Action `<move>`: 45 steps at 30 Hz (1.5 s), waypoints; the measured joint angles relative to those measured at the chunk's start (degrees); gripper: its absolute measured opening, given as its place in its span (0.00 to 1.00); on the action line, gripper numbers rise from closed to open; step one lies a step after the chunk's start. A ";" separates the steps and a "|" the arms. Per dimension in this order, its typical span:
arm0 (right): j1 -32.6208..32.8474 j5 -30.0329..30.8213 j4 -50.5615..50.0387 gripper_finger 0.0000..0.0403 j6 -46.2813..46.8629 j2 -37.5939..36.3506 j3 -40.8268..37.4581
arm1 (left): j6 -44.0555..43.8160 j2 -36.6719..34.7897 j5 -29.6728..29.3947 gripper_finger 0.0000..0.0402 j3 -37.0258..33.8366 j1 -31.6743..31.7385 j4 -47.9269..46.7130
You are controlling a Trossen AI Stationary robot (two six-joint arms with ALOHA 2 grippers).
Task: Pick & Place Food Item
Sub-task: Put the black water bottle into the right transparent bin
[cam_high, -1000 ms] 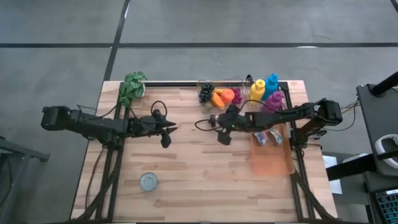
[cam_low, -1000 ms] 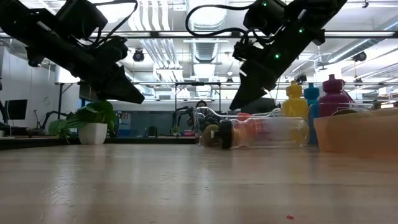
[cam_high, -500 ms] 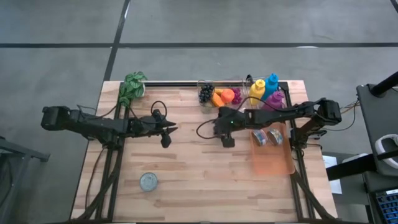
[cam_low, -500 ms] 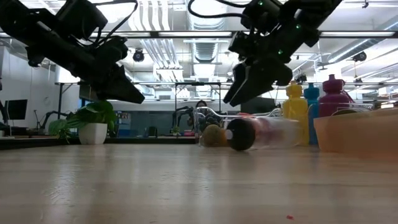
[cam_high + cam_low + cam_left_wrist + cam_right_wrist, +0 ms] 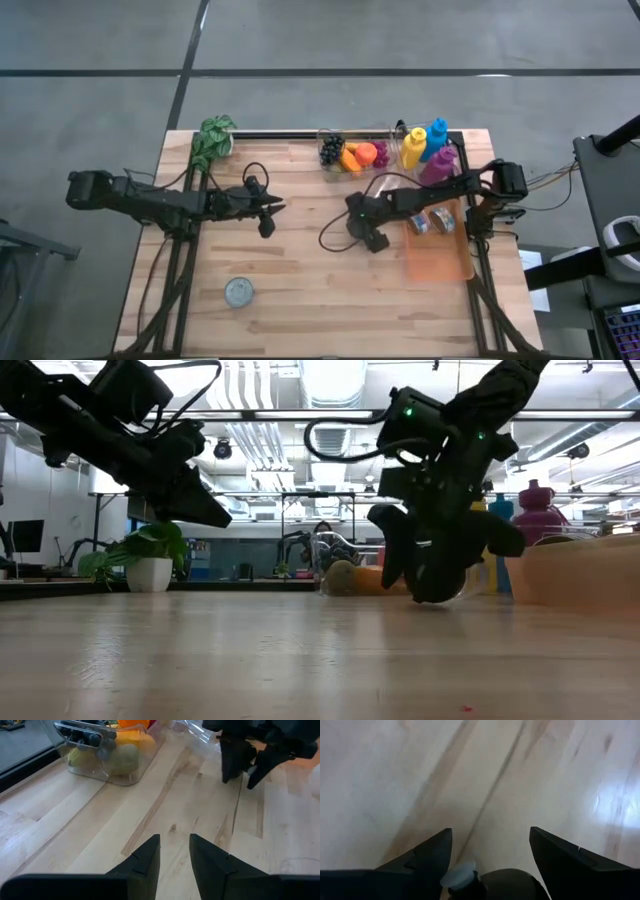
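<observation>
Centrally, right hand [image 5: 376,240] apart around dark item, bare table [image 5: 300,270] leftward, left hand [image 5: 266,212] part-open, empty.

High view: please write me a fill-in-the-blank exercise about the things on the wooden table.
The flat plastic tray at the right edge of the wooden table is ___.
The round silver tin lies on its ___ half.
Beside the yellow plastic bottle and the purple plastic bottle stands a ___ one.
Missing words: orange, left, blue.

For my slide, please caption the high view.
Right gripper lowered to the wooden table, left gripper waiting nearby.
</observation>
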 joint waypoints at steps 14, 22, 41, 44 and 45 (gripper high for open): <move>-0.01 0.15 -0.29 0.64 0.19 -3.29 1.98 | 0.09 0.00 0.00 0.27 -0.02 0.00 0.04; -0.01 0.15 -0.63 0.63 0.95 -6.18 2.25 | 0.24 0.02 0.00 0.27 -0.04 0.00 0.01; -0.01 1.80 -3.20 0.63 0.95 -9.27 2.25 | 0.22 0.02 0.02 0.27 -0.04 0.01 0.02; -0.01 1.81 -3.18 0.62 0.68 -9.27 2.25 | 0.24 0.04 0.02 0.27 -0.04 0.00 0.02; -0.01 1.85 -3.15 0.62 0.53 -9.27 2.25 | 0.22 0.04 0.02 0.27 -0.04 0.01 0.02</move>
